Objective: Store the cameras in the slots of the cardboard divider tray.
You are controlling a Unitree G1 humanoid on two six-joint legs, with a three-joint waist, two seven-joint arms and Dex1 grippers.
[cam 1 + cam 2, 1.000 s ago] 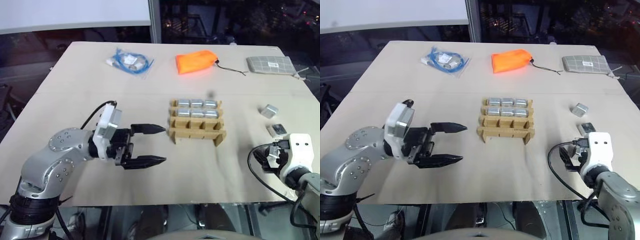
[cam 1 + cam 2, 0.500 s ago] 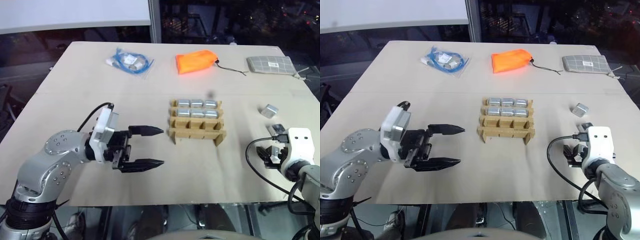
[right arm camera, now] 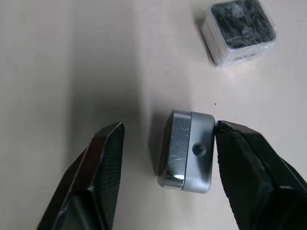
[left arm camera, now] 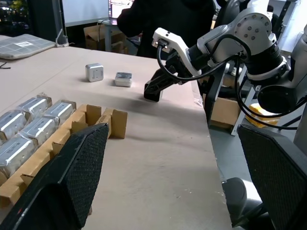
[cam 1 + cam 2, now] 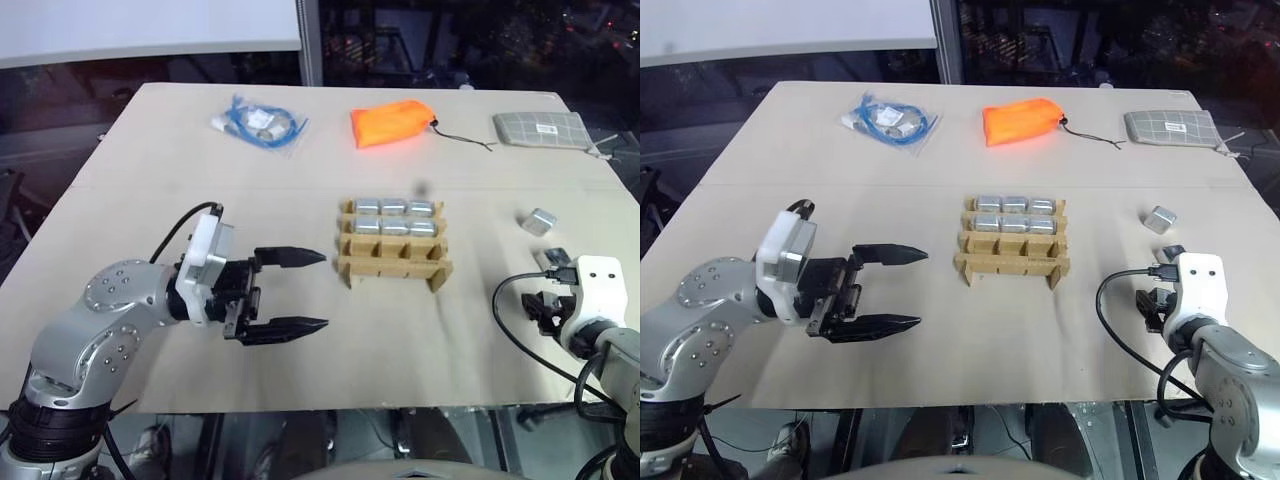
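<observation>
While your right tool [image 3: 165, 158] straddles a camera [image 3: 188, 151] on the surface [image 5: 300, 190], one finger touches it. Its other finger stands apart. Your left tool [image 5: 300, 291] gapes empty.

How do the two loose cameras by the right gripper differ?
The near camera sits between the fingers of the right gripper, silver side showing; the far camera lies beyond them, dark face up. Both are small boxy cubes on the table.

cameras [image 3: 187, 151]: brushed metal, scuffed, satin | divider tray [image 5: 392, 262]: raw corrugated cardbd, matt | worktop [image 5: 180, 180]: smooth matt beige | pouch [image 5: 392, 124]: orange cloth
</observation>
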